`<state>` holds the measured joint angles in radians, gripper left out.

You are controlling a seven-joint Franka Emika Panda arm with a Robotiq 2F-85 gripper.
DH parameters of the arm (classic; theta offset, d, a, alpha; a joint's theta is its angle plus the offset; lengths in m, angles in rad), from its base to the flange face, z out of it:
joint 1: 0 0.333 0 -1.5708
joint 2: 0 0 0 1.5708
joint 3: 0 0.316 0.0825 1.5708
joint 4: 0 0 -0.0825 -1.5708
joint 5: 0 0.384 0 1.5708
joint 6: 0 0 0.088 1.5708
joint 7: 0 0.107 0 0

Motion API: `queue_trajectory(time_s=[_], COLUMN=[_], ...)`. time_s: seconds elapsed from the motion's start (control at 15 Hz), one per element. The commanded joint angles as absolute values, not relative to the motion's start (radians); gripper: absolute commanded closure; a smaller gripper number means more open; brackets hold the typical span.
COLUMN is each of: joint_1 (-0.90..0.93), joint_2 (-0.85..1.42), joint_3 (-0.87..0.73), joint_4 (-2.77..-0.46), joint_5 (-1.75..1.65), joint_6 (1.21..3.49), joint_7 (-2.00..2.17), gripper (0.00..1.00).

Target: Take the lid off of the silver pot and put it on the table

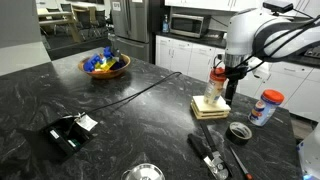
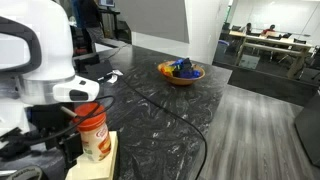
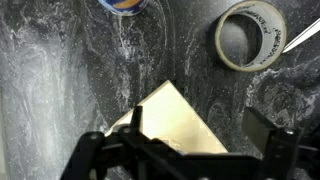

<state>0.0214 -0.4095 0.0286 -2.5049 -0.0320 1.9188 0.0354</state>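
Observation:
The silver pot (image 1: 143, 173) stands on the dark marbled table (image 1: 150, 110) at the bottom edge of an exterior view, partly cut off. Its shiny round top looks like the lid, but I cannot tell the two apart. The pot is out of view in the wrist view. My gripper (image 1: 231, 92) is far from the pot, at the right. It hangs beside a red-capped bottle (image 1: 214, 90) that stands on a light wooden block (image 1: 210, 109). In the wrist view my gripper (image 3: 200, 130) is open and empty above the block (image 3: 175, 125).
A tape roll (image 1: 239, 131) (image 3: 250, 35), a blue-labelled jar (image 1: 267, 107) and hand tools (image 1: 215, 155) lie near the block. A brown bowl of colourful items (image 1: 105, 65) (image 2: 181, 72) stands at the far side. A black device (image 1: 65, 134) with a cable lies left of the pot.

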Motion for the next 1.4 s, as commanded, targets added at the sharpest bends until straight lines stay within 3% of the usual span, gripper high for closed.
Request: queue_trajectory(time_s=[0.0, 0.93, 1.33], joint_1=[0.021, 0.033, 0.156], joint_2=[-0.409, -0.496, -0.545], joint_3=[0.030, 0.043, 0.066], joint_4=[-2.504, -2.512, -2.516], joint_5=[-0.032, -0.032, 0.085], joint_6=[1.917, 1.900, 1.935], joint_7=[0.035, 0.041, -0.053], gripper=[0.00, 0.00, 0.00])
